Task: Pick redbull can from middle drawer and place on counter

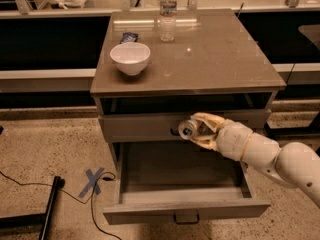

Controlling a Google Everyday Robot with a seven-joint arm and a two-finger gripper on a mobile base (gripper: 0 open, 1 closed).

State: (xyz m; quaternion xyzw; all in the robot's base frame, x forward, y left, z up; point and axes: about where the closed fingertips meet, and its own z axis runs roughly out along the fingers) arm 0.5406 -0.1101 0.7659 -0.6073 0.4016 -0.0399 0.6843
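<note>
Speckled beige floor [40, 149], blue tape cross [93, 182]; dark shelving [50, 41] behind; gripper [196, 127] clasps redbull can [188, 130] above open middle drawer [185, 210].

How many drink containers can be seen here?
2: the water bottle at the back of the counter; the redbull can in the gripper, above the open middle drawer.
</note>
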